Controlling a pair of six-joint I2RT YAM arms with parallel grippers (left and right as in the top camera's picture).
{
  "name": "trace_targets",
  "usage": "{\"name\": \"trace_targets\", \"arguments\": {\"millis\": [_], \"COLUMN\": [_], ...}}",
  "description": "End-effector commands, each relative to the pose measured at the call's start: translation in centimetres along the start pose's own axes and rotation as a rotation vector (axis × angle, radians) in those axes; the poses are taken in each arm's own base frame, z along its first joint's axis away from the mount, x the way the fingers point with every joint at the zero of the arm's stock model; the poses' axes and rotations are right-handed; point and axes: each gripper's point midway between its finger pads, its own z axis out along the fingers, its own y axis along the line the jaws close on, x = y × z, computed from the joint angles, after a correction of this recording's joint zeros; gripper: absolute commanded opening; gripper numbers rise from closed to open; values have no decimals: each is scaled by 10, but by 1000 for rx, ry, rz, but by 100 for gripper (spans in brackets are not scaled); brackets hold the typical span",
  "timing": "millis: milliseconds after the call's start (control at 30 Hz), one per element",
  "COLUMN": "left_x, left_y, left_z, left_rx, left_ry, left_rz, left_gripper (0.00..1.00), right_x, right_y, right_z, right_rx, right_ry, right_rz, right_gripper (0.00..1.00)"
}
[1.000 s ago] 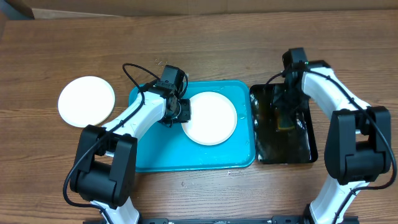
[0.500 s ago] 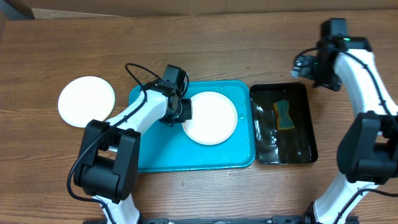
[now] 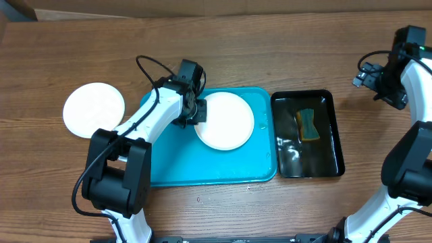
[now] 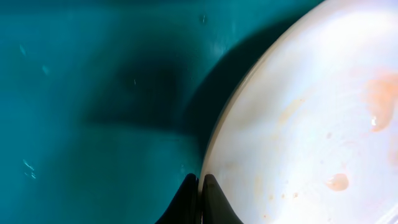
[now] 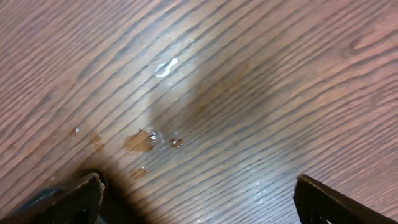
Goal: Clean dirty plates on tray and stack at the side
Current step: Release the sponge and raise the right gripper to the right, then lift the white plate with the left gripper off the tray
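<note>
A white plate (image 3: 225, 120) lies on the turquoise tray (image 3: 175, 165), its left rim lifted. My left gripper (image 3: 196, 115) is shut on that rim. In the left wrist view the fingers (image 4: 200, 198) pinch the plate's edge (image 4: 298, 124), which carries orange sauce smears, above the tray (image 4: 93, 93). Another white plate (image 3: 94, 110) lies on the table left of the tray. My right gripper (image 3: 365, 75) is open and empty over bare wood at the far right; its wrist view shows both fingers wide apart (image 5: 199, 199) above wet wood.
A black tray (image 3: 325, 162) holding water and a yellow-green sponge (image 3: 308, 125) sits right of the turquoise tray. Small water drops lie on the wood (image 5: 149, 140) under my right gripper.
My right arm left the sponge in the black tray and swung up and out to the far right. My left gripper shifted the plate slightly up and left, rim lifted.
</note>
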Motion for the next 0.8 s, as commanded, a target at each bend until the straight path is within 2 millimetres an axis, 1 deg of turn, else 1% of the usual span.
{"name": "trace_targets", "arguments": {"millis": [0,167,467,500,600,767], "left_x": [-25,-48,-86,-92,-97,-95], "left_y": [2,-6,-21,-27,-45,-83], "left_z": [-16,-36,-92,-103,-114,-119], "left_rx": [-26,-11,17,26,44,34], "left_ry": [-77,-140,-238,-261,-295,-347], "left_rz": [74,98,103,111,142,219], "left_gripper": [4,4,4,4,4,4], "right_x": [-6,-6,-6,-6,-6,-6], "right_y": [0,0,0,0,0,0], "right_z": [-7,-7,-7,-7,-7,-7], "right_rx": [1,1,1,1,1,1], "right_ry": [-27,-27,-27,-27,-27,-27], "right_rz": [4,4,4,4,4,4], "right_gripper": [100,100,100,100,100,100]}}
